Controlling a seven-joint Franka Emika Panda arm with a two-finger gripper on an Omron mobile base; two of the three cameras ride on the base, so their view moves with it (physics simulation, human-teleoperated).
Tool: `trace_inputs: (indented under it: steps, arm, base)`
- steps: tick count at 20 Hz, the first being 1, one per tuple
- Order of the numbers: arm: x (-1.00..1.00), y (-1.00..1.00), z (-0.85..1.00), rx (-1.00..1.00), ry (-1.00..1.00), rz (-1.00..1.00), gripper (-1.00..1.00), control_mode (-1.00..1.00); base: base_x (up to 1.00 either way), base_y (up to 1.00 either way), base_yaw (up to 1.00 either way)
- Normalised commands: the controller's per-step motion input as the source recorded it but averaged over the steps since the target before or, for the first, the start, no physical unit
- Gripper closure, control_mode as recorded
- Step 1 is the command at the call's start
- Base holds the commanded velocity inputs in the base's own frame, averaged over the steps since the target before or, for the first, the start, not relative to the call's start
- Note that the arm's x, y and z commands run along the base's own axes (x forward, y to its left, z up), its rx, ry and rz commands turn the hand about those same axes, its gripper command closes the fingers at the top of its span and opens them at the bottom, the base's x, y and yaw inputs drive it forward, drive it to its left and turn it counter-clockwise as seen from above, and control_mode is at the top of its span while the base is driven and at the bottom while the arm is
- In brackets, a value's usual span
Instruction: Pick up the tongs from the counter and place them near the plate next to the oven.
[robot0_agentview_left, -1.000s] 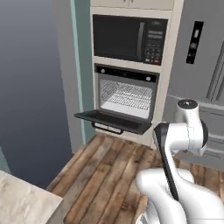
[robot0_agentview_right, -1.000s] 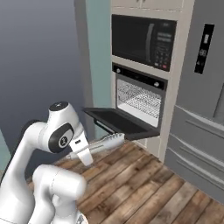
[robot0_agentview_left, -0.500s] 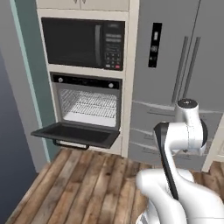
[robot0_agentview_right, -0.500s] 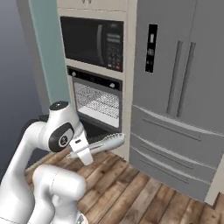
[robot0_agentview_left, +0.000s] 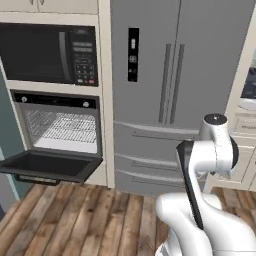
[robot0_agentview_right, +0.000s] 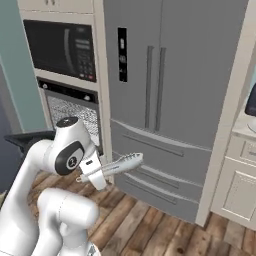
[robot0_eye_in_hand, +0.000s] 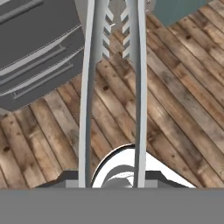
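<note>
Pincer (robot0_agentview_right: 95, 169) state: we see it clamped on the tongs (robot0_agentview_right: 120, 164).
Tongs' axis: straight out from the pincer, toward the fridge (robot0_agentview_right: 165, 90).
Plate: we cannot tell its direction. Oven: left of the fridge.

The tongs (robot0_eye_in_hand: 111, 87) run straight up the middle of the hand view, two slim silver-grey arms side by side with a gap between them, their toothed ends near the top edge. Their lower ends pass out of sight at the bottom, so the claw's hold on them cannot be made out here. Beneath the tongs lies a wooden plank floor (robot0_eye_in_hand: 175, 109). To the tongs' left stand grey drawer fronts (robot0_eye_in_hand: 35, 48) with long bar handles. Right of the tongs' tips sits a teal patch (robot0_eye_in_hand: 179, 8).
</note>
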Motion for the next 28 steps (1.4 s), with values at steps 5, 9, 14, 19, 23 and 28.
trace_inputs:
  steps: [5, 9, 14, 19, 23, 28]
  arm:
    - [0.00, 0.00, 0.00, 0.00, 0.00, 0.00, 1.00, 1.00]
    - [0.00, 0.00, 0.00, 0.00, 0.00, 0.00, 1.00, 1.00]
    - [0.00, 0.00, 0.00, 0.00, 0.00, 0.00, 1.00, 1.00]
    - [0.00, 0.00, 0.00, 0.00, 0.00, 0.00, 1.00, 1.00]
    - [0.00, 0.00, 0.00, 0.00, 0.00, 0.00, 1.00, 1.00]
    - [0.00, 0.00, 0.00, 0.00, 0.00, 0.00, 1.00, 1.00]
  base:
    - [0.37, -0.91, -0.18]
    - [0.37, -0.90, -0.21]
    - [0.34, -0.84, -0.23]
    - [0.28, -0.72, -0.18]
    - [0.36, -0.57, -0.12]
    - [0.51, -0.60, -0.06]
